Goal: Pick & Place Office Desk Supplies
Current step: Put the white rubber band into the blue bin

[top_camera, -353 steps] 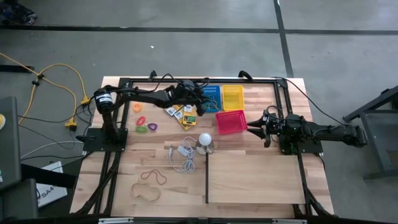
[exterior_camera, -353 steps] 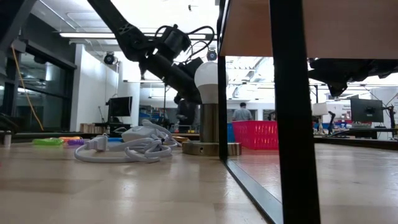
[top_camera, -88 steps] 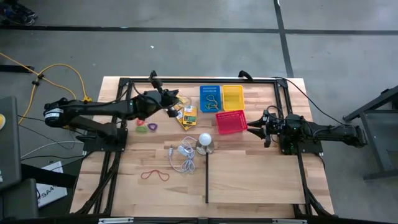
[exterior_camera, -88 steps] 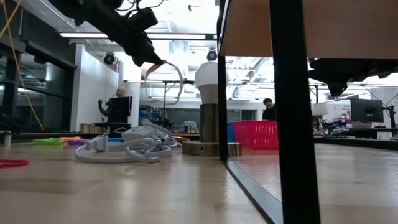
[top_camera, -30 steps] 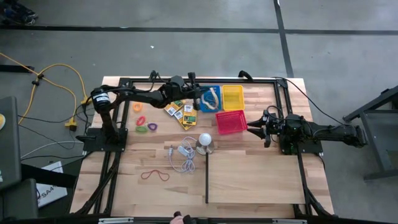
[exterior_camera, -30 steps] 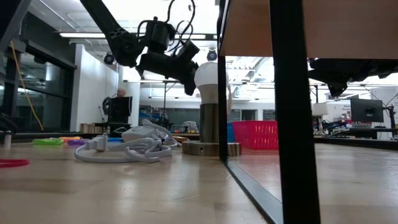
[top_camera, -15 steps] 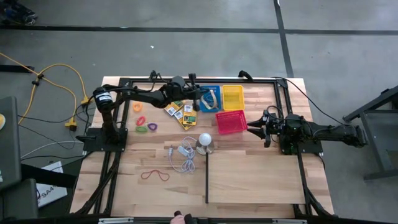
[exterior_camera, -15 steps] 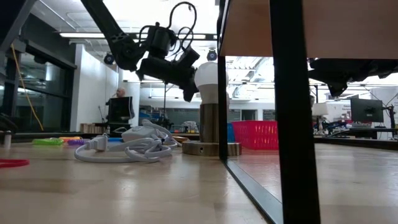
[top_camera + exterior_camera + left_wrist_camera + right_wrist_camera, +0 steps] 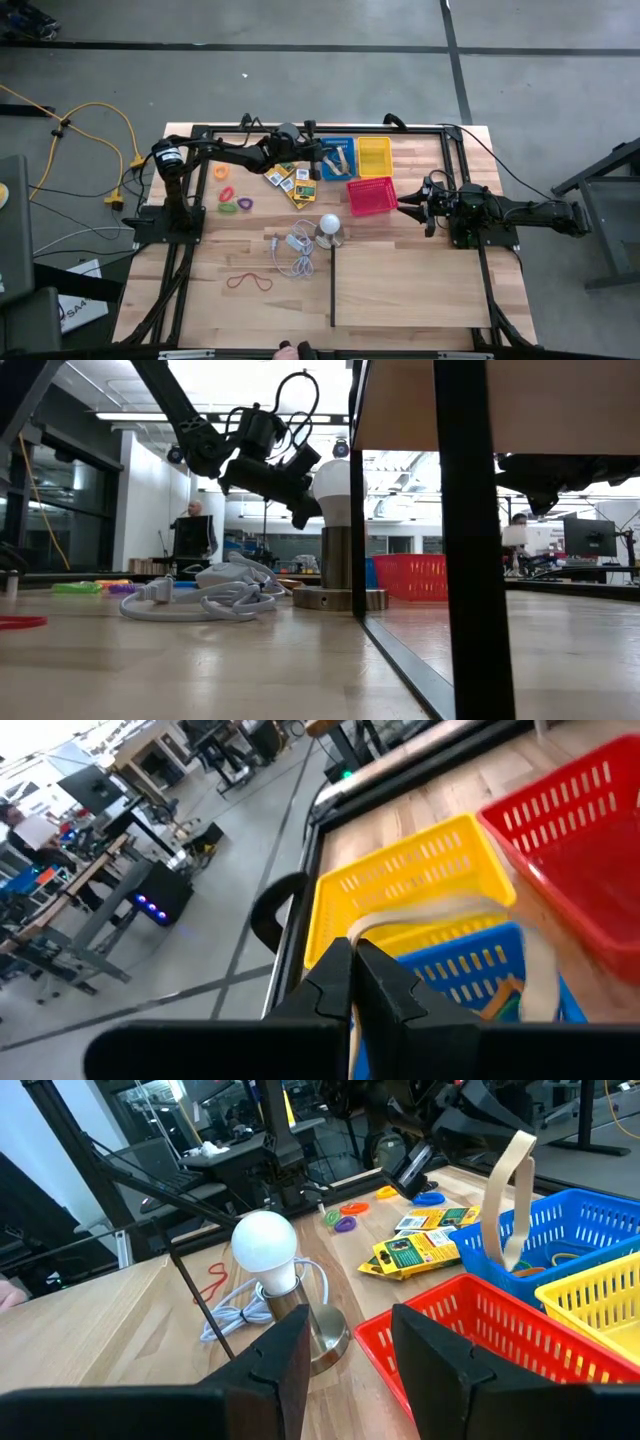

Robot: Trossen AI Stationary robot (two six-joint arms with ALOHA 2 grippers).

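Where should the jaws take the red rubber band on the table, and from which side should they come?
The red rubber band lies flat on the bare wood, apart from the white cord. Probably best to come straight down and pinch one strand at a long side of the loop.

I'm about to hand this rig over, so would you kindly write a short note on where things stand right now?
Left gripper: shut on the tan rubber band, which hangs into the blue basket.
Right gripper: open, holding nothing, waiting beside the red basket.
In the blue basket: a few thin bands. The yellow basket and the red basket look empty.
Left on the table: the red rubber band, the yellow-and-green packets, and the coloured rings.
Next, probably: release the tan band, then fetch the rest.
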